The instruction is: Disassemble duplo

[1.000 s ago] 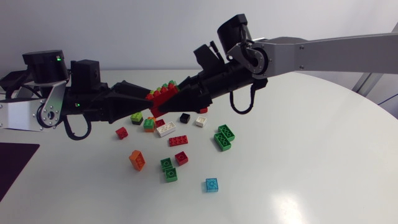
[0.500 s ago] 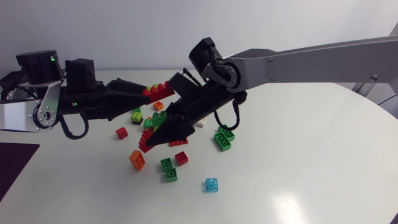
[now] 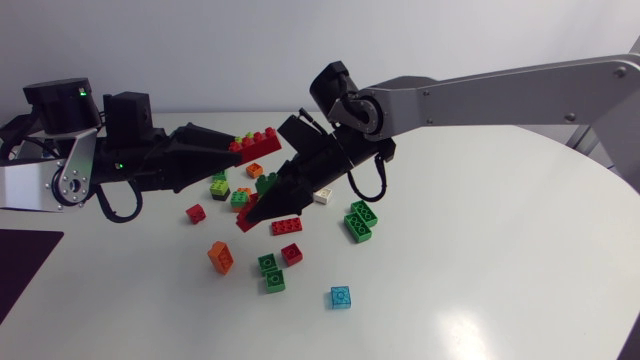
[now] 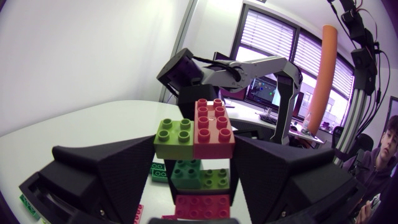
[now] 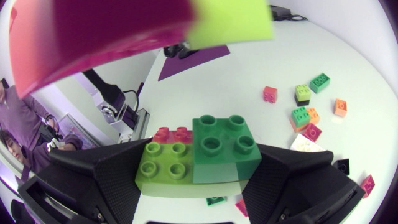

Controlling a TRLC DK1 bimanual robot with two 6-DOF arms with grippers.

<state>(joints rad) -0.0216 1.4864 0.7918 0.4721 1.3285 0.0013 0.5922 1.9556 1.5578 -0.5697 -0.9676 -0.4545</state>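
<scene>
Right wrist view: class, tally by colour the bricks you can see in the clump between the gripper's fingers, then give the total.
Lime green brick: 1
Dark green brick: 1
Red brick, mostly hidden behind the lime one: 1
Total visible in the right gripper: 3

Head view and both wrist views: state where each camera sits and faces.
Head view: fixed overhead, looking down on the round white table; left arm and right arm show.
Left wrist view: on the left arm's last link, facing the right arm; own jaws clamp a red and lime plastic duplo stack.
Right wrist view: on the right arm, facing down at loose duplo bricks; own jaws clamp a lime and dark-green duplo chunk.
Shared: head and left wrist both show that stack.
</scene>
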